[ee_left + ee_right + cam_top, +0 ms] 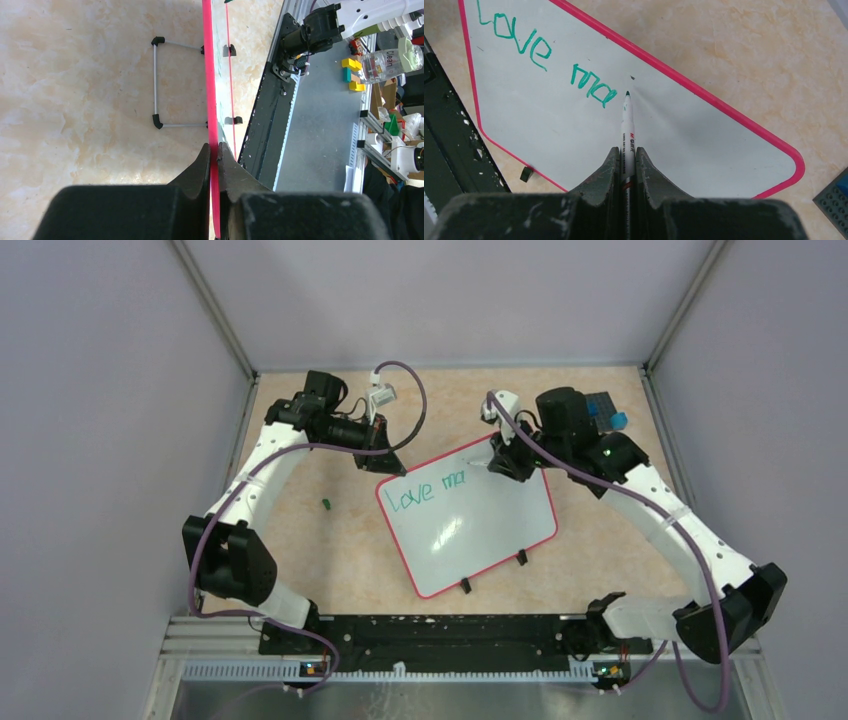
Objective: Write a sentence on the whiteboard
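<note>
The whiteboard point(470, 525) with a red-pink frame stands tilted mid-table on black clip feet. "Love ma" is written on it in green. My left gripper point(392, 466) is shut on the board's far left corner. In the left wrist view the frame edge point(210, 100) runs between the shut left gripper point(214, 150). My right gripper point(505, 462) is shut on a white marker point(627, 125). The marker's green tip rests at the board point(549, 115), just right of the "a". The marker's own gripper point(626, 152) points at the board's upper middle.
A small green marker cap point(326, 504) lies left of the board. A dark studded plate with blue bricks point(604, 408) sits at the back right, behind my right arm. A wire stand point(157, 85) props the board's back. Grey walls close in three sides.
</note>
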